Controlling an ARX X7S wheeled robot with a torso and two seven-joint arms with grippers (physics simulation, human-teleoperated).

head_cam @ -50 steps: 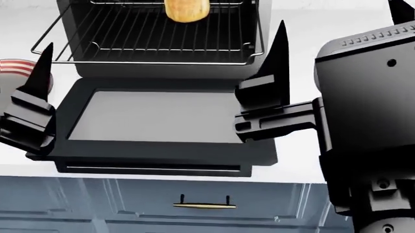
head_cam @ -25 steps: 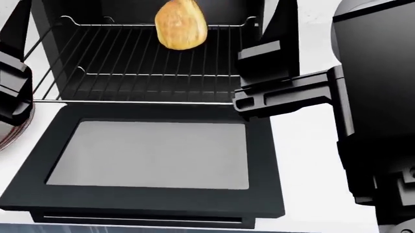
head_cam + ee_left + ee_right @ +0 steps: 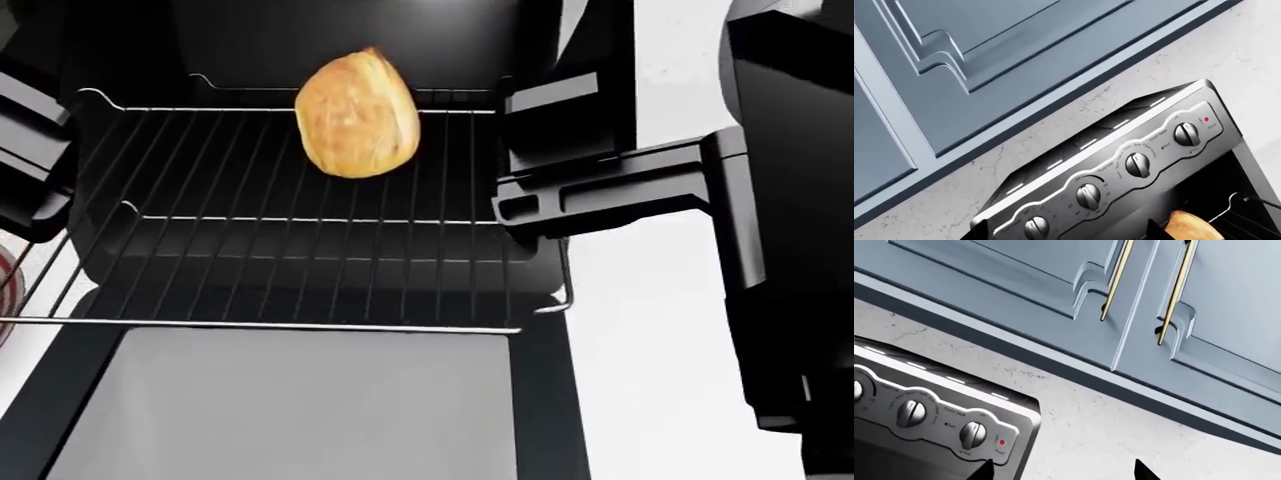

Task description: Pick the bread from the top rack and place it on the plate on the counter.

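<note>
In our left wrist view, the bread [image 3: 1193,225] sat bottom right. From the head, it had grown nearer, resting on the top rack [image 3: 320,250]. Right wrist showed spread fingertips [image 3: 1142,471], nothing held; left gripper's state we couldn't tell.

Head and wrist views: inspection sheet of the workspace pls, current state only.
Surface: white counter, bare where visible.
Job's things: bread lies on the top rack, rack pulled out over the open oven door; plate only a sliver at the frame edge.
Clutter: nothing seen.
Grippers: left gripper and right gripper flank the rack, neither touching bread; state unclear.
Cables: nothing seen.
Surroundings: oven knobs, blue-grey cabinets with gold handles.
</note>
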